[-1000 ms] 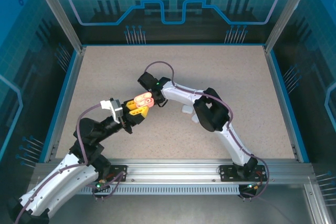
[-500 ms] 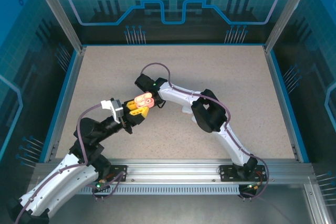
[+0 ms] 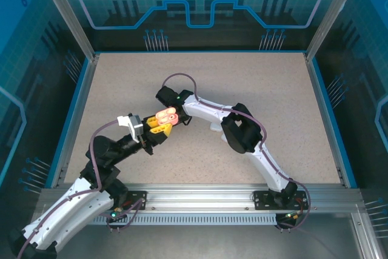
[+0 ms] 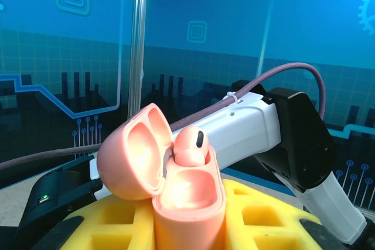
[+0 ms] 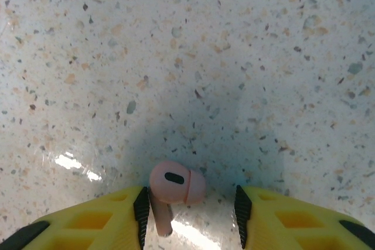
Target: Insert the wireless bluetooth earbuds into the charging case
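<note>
A salmon-pink charging case (image 4: 187,194) stands upright with its lid (image 4: 132,153) swung open to the left, and my left gripper (image 4: 190,229) is shut on its body with yellow fingers (image 4: 111,223). One salmon earbud (image 4: 190,144) sits in the far socket; the near socket is empty. In the top view the case (image 3: 165,116) is held just right of centre-left. A second salmon earbud (image 5: 174,188) lies on the speckled table between the spread fingers of my right gripper (image 5: 190,209), which is open, with its stem against the left pad (image 5: 141,209).
A white case (image 3: 216,127) lies on the table, partly under the right arm's forearm (image 3: 206,110). The right arm's wrist (image 3: 170,96) hangs close behind the held case. Blue walls (image 3: 194,4) ring the speckled table (image 3: 260,83).
The right wrist has shifted slightly left beside the held case. The left arm and the case have stayed still.
</note>
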Motion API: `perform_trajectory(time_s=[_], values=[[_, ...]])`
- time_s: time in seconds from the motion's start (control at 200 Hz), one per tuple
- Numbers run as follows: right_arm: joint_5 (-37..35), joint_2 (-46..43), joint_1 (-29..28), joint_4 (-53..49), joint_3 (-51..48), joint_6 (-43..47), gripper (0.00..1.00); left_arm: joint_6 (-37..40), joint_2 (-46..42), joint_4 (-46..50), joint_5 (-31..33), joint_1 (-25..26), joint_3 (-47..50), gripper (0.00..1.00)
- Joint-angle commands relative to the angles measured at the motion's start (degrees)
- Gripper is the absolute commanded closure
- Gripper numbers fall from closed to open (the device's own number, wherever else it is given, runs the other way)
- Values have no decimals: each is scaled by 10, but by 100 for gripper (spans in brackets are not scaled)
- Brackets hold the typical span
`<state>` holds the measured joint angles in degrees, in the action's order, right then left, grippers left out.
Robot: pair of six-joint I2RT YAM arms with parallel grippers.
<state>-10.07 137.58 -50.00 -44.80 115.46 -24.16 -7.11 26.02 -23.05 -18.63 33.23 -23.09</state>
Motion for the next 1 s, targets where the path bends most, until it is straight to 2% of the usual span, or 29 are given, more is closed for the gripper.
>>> perform_trajectory(time_s=[0.0, 0.705, 0.991], values=[[18, -33, -4, -17, -2, -8, 54, 10, -10, -5, 9, 4, -12, 100], [-1, 36, 2, -36, 77, -15, 54, 17, -28, 12, 13, 5, -10, 100], [1, 60, 2, -57, 101, -7, 60, 20, -33, 18, 15, 5, -11, 100]])
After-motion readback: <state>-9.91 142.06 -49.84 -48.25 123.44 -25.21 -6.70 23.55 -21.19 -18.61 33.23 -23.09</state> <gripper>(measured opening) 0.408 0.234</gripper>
